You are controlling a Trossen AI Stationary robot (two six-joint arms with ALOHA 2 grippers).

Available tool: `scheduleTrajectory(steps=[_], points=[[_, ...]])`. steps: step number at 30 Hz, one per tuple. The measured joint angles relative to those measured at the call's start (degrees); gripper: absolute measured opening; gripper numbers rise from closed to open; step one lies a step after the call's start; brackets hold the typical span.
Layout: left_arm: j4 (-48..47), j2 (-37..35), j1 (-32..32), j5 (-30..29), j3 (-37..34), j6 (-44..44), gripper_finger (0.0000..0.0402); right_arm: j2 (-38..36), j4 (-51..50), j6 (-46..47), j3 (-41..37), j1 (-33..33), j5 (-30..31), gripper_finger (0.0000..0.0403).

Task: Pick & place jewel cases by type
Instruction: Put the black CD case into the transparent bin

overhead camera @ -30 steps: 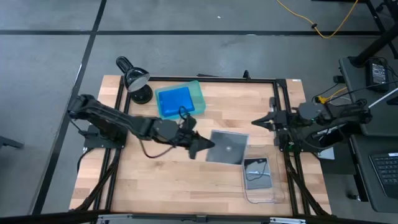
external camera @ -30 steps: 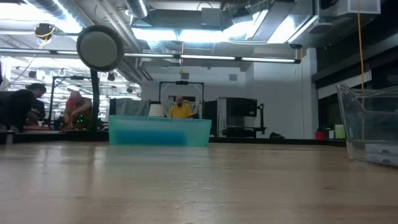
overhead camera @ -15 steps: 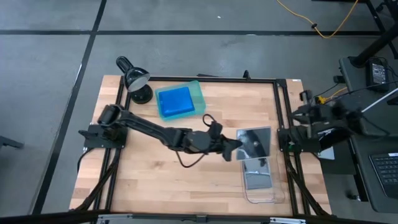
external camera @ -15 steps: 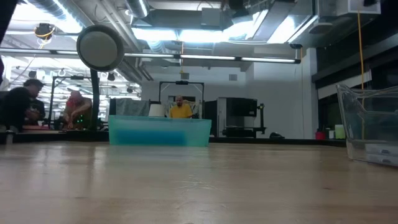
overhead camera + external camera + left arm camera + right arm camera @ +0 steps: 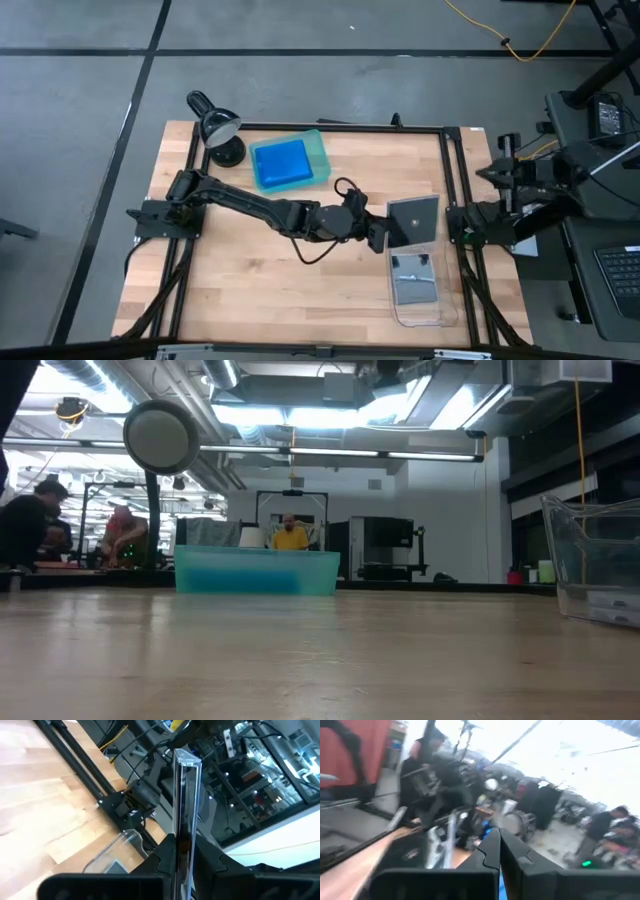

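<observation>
The translucent green tray (image 5: 318, 150) at the tabletop's (image 5: 240, 280) far side holds bright blue rectangular jewel cases (image 5: 281, 164). The left gripper (image 5: 383, 233), reaching across mid-tabletop, clamps a grey-clear square jewel case (image 5: 414, 220) above the clear plastic tray (image 5: 418, 312), where another square case (image 5: 414, 279) lies. The right gripper (image 5: 505, 160), jaws closed, is raised off the tabletop's right edge.

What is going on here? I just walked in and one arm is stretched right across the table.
The robot is sorting jewel cases by type. The left gripper is shut on a grey-clear jewel case, holding it above the table near the clear plastic tray, which already holds grey-clear cases. The blue cases lie in the green tray at the far side. The right arm is moving at the table's right edge, its gripper shut and empty.
</observation>
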Motion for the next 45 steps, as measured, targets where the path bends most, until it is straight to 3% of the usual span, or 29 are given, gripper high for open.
scheduleTrajectory(steps=[3,6,11,14,20,24,29,35,45], points=[[-0.29,0.00,0.50,0.46,0.00,0.16,0.0024,-0.06,1.09,-2.27,0.17,4.98,6.55,0.0006],[-1.19,0.35,1.01,2.00,0.00,-2.25,0.0024,-0.02,-4.87,0.25,0.65,10.65,11.86,0.0006],[-1.12,0.83,1.08,4.19,-0.03,0.91,0.0024,-0.02,-10.19,13.16,-0.21,17.75,12.45,0.0006],[-0.17,0.23,1.02,2.75,0.00,6.98,0.0024,-0.02,-8.55,21.04,-2.58,19.86,12.79,0.0006],[1.04,-1.18,1.99,2.64,0.13,12.78,0.0024,0.02,-1.59,35.15,-7.38,21.02,19.72,0.0012],[0.33,-1.23,2.69,4.39,0.00,14.73,0.0024,0.02,-1.50,44.28,-8.31,21.02,22.76,0.0048],[0.61,-1.40,3.36,5.67,0.00,16.41,0.0024,0.00,-1.63,55.84,-8.39,21.02,24.21,0.0129],[0.63,-1.40,4.09,7.60,0.00,17.38,0.0024,0.02,-1.60,64.13,-8.39,20.99,19.82,0.0204],[0.68,-1.40,5.14,9.12,0.00,18.01,0.0024,0.15,2.45,67.19,-13.64,21.00,18.27,0.0229]])
